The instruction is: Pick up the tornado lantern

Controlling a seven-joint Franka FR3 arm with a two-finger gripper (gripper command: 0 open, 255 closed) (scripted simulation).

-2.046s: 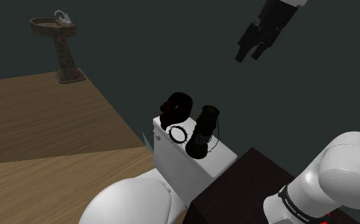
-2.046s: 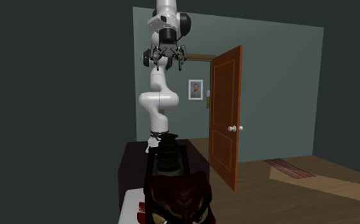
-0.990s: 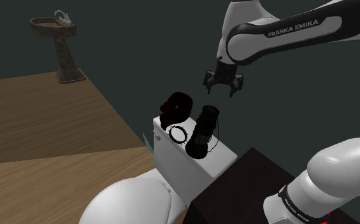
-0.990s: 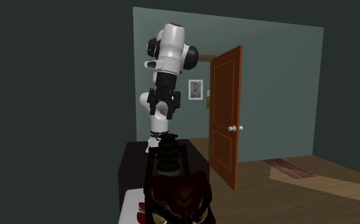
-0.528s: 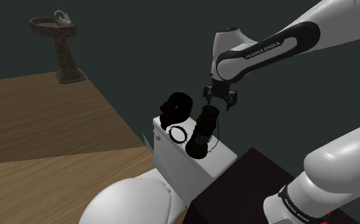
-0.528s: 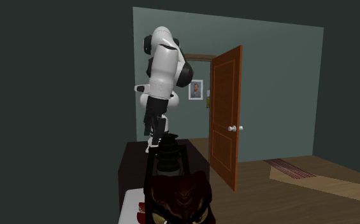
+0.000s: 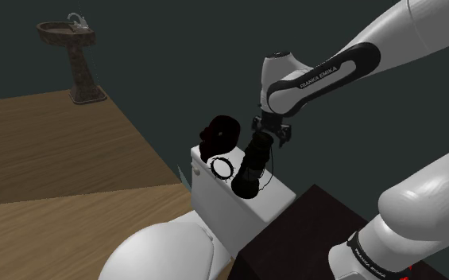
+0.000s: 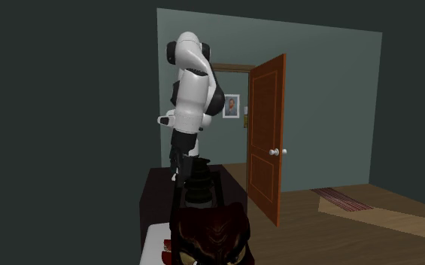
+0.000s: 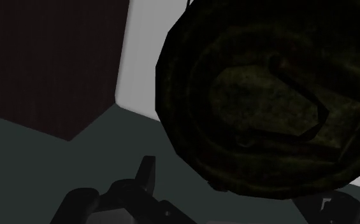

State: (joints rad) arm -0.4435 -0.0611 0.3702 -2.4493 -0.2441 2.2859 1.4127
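Jaws stood open at the top of the lantern (image 7: 249, 169); contact could not be judged. Lantern stood on the toilet tank (image 7: 246, 208), beside a dark red mask (image 7: 221, 134). Wrist view gave the gap: one finger (image 9: 145, 177) beside the lantern's top, the other cut off at the edge. Second exterior view: mask hid the lantern's base; jaws indistinct against dark.

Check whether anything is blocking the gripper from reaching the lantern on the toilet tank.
Nothing visible does. The gripper hangs just above the top of the dark lantern, fingers open. A dark red mask and a black ring sit beside it on the white tank, toward the shoulder view's left, off the path.
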